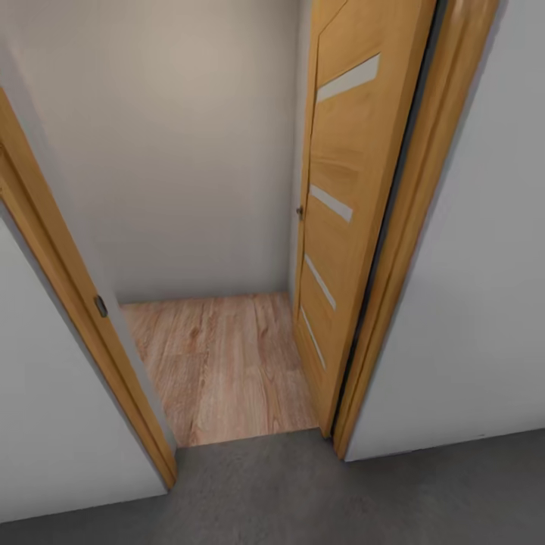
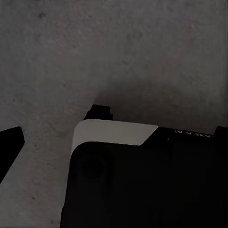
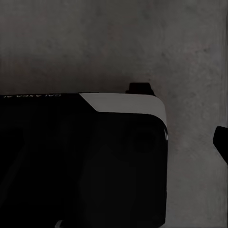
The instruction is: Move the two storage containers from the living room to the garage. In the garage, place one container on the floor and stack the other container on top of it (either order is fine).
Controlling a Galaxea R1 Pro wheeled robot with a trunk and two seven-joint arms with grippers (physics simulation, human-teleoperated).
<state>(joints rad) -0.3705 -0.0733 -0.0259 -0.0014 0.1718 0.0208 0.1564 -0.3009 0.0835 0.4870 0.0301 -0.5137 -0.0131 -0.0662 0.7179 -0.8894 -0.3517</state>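
Walls (image 1: 182,151): plain pale grey-white, on both sides of a doorway and at the back of the small space beyond it.
Concrete floor (image 1: 303,492): dark grey and speckled, across the bottom of the head view on the near side of the doorway; the same rough surface lies under both wrist cameras (image 2: 118,57) (image 3: 118,42).
Wood plank floor (image 1: 219,363): light planks beyond the threshold, meeting the concrete in a straight line.
Door (image 1: 341,204): honey-coloured wood with four narrow pale slanted strips, swung open against the right side of the opening.
Door frame (image 1: 68,288): the same wood; a small dark metal plate sits on its left jamb.
Robot body: a black housing with a white band (image 2: 114,133) (image 3: 128,102) shows in each wrist view, hanging above the concrete.
Left fingers: one dark tip (image 2: 9,145) enters at the picture's edge; whether they are spread or pressed together I cannot tell.
Right fingers: one dark tip (image 3: 222,142) at the picture's edge; spread or pressed together, I cannot tell.
Storage containers: not to be placed from these pictures.
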